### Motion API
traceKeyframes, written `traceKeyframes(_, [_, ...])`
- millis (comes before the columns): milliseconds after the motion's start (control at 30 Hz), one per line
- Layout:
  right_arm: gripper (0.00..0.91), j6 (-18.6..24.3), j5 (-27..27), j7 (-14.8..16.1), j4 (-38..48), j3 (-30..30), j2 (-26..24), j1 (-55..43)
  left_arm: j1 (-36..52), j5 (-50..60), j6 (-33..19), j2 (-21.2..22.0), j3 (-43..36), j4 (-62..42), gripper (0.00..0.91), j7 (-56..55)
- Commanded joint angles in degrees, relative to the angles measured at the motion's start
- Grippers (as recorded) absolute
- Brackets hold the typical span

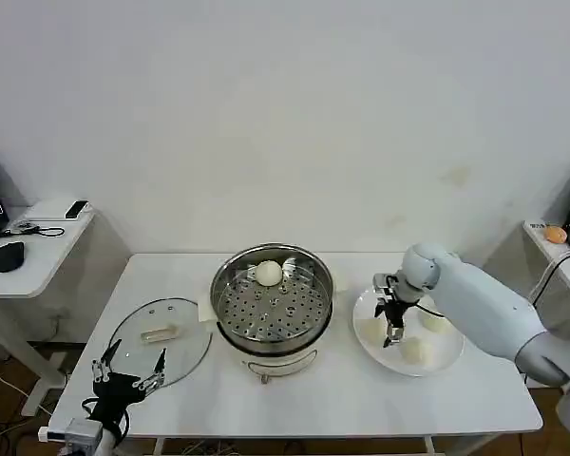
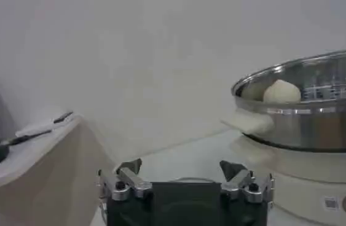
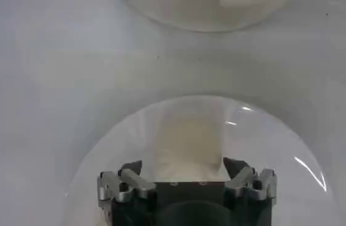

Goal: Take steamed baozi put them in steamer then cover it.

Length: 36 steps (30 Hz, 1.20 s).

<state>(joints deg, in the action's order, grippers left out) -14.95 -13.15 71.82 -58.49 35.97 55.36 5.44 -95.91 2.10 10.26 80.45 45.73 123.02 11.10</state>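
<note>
The steamer (image 1: 309, 285), a shiny steel pot with a perforated tray, stands mid-table and holds one baozi (image 1: 269, 274) at its far side. In the left wrist view the steamer (image 2: 308, 123) and that baozi (image 2: 281, 92) are ahead of the gripper. Three more baozi lie on a white plate (image 1: 446, 359) to the right. My right gripper (image 1: 392, 332) hangs low over the plate, open, its fingers on either side of one bun (image 3: 188, 141). The glass cover (image 1: 133, 328) lies flat on the table's left. My left gripper (image 1: 128, 372) waits open near the front left corner, shown also as the left gripper (image 2: 182, 173).
Beyond the table's left edge stands a small side table (image 1: 38, 249) with a mouse and cables. At the far right, another surface holds an orange object (image 1: 555, 233). Bare tabletop runs along the front edge between cover and plate.
</note>
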Motion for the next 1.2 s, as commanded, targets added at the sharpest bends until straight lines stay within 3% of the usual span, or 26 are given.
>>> traceKeyframes(33, [0.897,0.1,-0.4,-0.2,0.9,-0.3,0.5,0.3,0.1,0.1,0.0,0.0,0.0,-0.1,0.907,0.0])
traceKeyframes(200, [0.635,-0.1,0.2,-0.1,1.0,-0.4,0.8,0.0,0.2,0.1,0.0,0.1,-0.1,-0.4,0.907,-0.1])
traceKeyframes(500, [0.615,-0.1,0.3,0.0,0.7,-0.7,-0.2,-0.2,0.4,0.2,0.0,0.1,-0.3,-0.7,0.907,-0.1])
traceKeyframes(800, [0.524,-0.2,0.0,0.1,0.5,-1.5,-0.4,0.0,0.4,0.2,-0.1,0.2,-0.5,-1.0,0.907,-0.1])
traceKeyframes(1200, [0.534,-1.7,2.8,0.9,-5.3,-2.8,-5.1,-4.1,1.0,1.7,0.9,0.1,-0.9,-0.8,0.907,-0.5])
